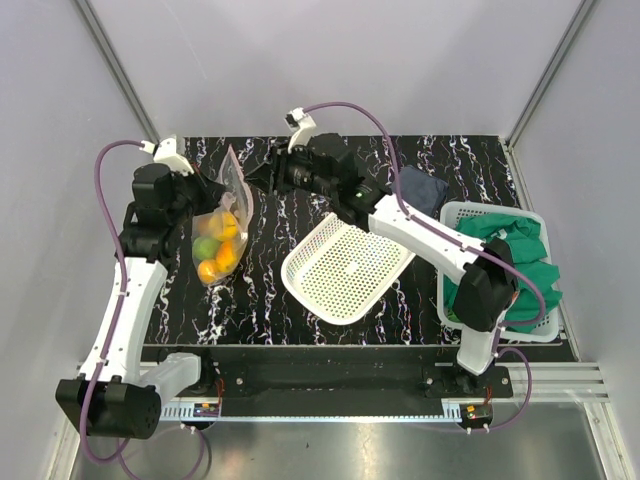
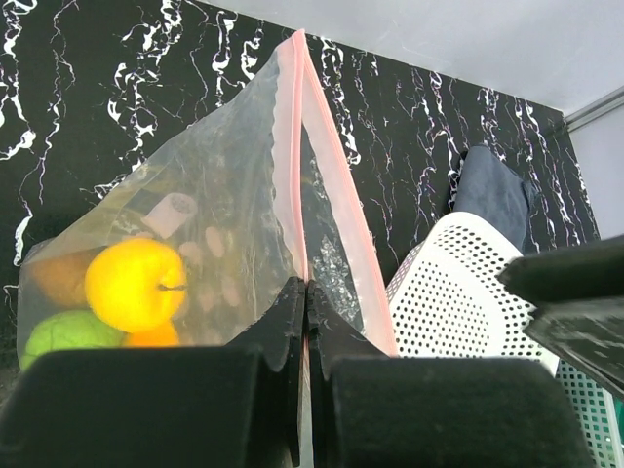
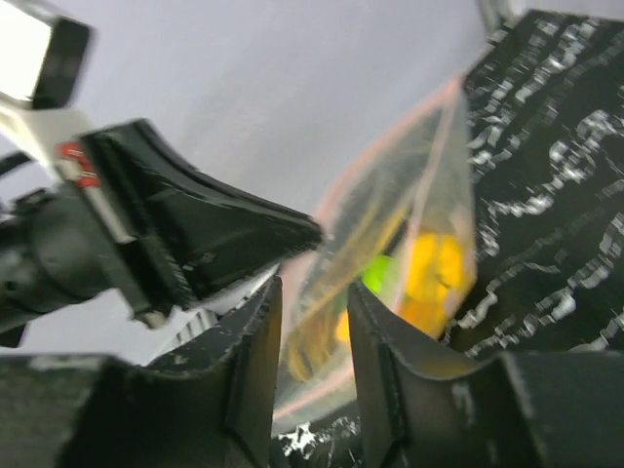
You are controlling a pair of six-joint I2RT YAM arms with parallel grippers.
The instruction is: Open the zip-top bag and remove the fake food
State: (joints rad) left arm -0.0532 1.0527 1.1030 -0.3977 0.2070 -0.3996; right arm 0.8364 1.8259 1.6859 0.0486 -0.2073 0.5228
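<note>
Between both grippers: clear crinkly plastic zip-top bag (image 2: 224, 185). Its pink zip edge is pinched tight by the left gripper (image 2: 305, 291). The right gripper (image 3: 314, 291) has jaws apart, bag just ahead, nothing held. Glossy yellow, orange and green plastic fruit (image 2: 135, 285) sits inside the bag, beside the left gripper.

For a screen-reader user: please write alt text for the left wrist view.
The left gripper is shut on the pink zip edge of a clear zip-top bag holding yellow, orange and green fake food. A white basket lies right of it.
</note>
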